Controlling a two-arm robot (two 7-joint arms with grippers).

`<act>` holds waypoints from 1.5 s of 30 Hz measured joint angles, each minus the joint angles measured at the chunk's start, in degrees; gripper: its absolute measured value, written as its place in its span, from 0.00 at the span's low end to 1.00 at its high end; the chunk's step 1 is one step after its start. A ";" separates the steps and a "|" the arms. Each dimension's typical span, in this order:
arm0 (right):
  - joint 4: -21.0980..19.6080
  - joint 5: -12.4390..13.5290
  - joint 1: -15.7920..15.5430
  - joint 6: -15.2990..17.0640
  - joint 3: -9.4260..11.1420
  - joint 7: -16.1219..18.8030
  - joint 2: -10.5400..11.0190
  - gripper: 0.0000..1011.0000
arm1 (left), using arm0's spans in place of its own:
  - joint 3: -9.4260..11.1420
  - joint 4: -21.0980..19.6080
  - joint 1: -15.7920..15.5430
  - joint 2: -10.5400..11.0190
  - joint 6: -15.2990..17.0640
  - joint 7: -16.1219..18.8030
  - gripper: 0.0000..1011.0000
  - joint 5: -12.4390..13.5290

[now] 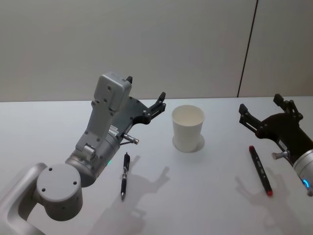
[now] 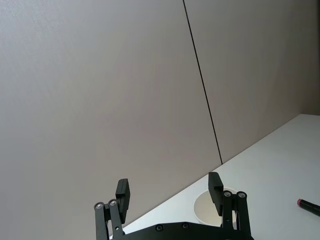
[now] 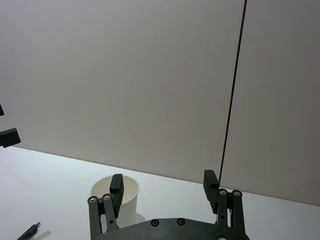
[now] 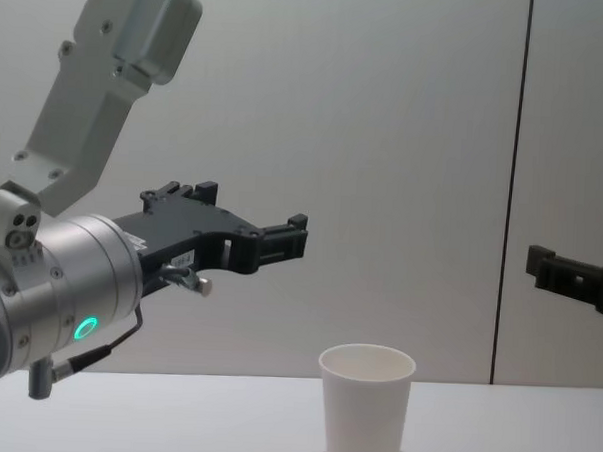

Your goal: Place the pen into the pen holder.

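Readable text: none on any surface shown.
Left arm label: small pale sticker on the grey wrist housing, its print too fine to make out.
Red-tipped pen: faint pale marks along the black barrel, illegible.
Black pen: no lettering legible on the barrel.
Pen holder: plain white wall inside and out.
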 joint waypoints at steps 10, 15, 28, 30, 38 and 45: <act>0.00 0.00 0.00 0.00 0.00 0.00 0.00 0.99 | 0.00 0.00 0.00 0.00 0.00 0.00 0.99 0.00; 0.00 0.00 0.00 0.00 0.00 0.00 0.00 0.99 | 0.00 0.00 0.00 0.00 0.00 0.00 0.99 0.00; -0.01 -0.01 -0.02 0.04 0.00 -0.02 -0.04 0.99 | 0.00 0.00 0.00 0.00 0.00 0.00 0.99 0.00; -0.14 -0.12 -0.06 0.28 -0.05 -0.14 -0.12 0.99 | 0.00 0.00 0.00 0.01 0.00 0.00 0.99 0.00; -0.91 -0.92 -0.11 2.93 -0.37 -1.81 -0.79 0.99 | 0.00 0.00 0.00 0.01 0.00 0.00 0.99 0.00; -1.36 -1.80 0.35 7.56 -0.55 -4.29 -1.69 0.99 | 0.00 0.00 0.00 0.00 -0.01 0.00 0.99 0.00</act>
